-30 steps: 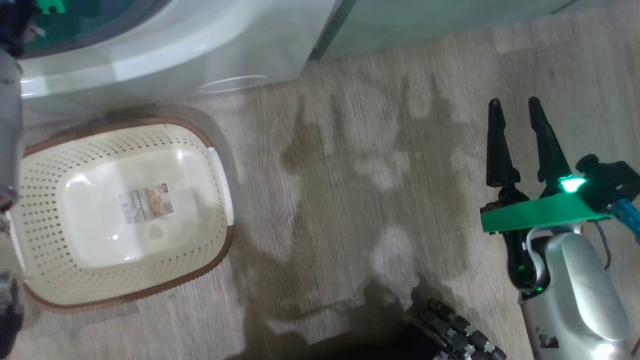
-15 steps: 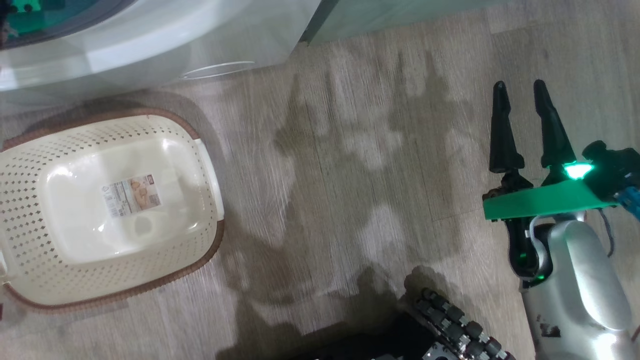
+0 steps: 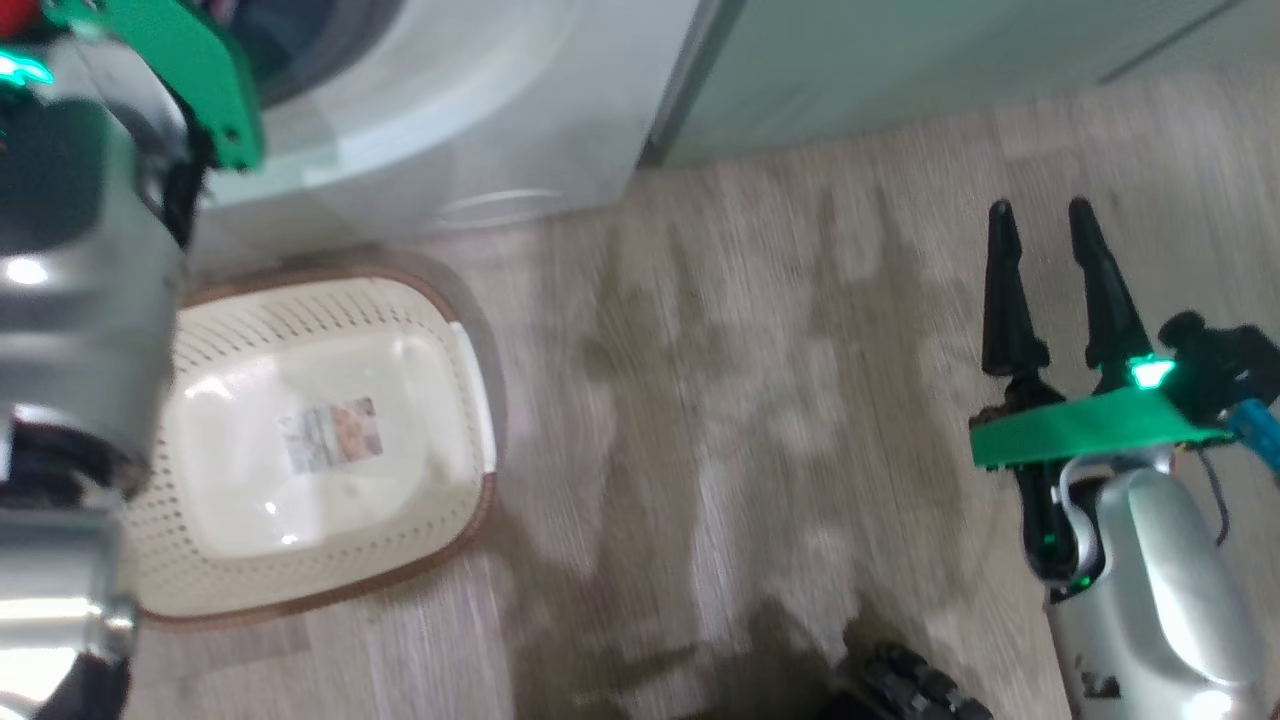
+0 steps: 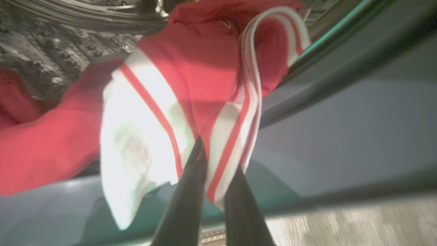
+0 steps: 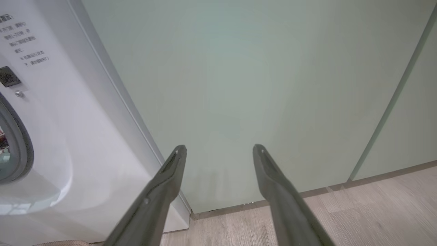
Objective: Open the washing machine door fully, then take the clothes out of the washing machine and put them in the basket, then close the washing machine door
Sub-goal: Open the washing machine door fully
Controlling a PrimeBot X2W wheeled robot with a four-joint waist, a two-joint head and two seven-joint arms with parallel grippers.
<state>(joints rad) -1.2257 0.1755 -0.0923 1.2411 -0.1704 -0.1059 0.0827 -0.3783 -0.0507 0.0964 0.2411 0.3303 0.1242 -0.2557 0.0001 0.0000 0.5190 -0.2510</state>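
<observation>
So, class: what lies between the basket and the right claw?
Bare floor, crossed by shadows, lies between the basket and the open right claw; the head view shows it.

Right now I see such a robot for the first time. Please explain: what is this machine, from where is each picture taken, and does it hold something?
It is a wheeled robot with two arms, each ending in jaws of two dark fingers. The head camera looks down: the empty basket stands on the wooden floor before the washing machine, and the right arm's jaws stand open, holding nothing. The left wrist camera shows the left arm's jaws shut on the clothes, red with white stripes, with the steel drum behind. The right wrist camera faces a pale green cabinet.
</observation>
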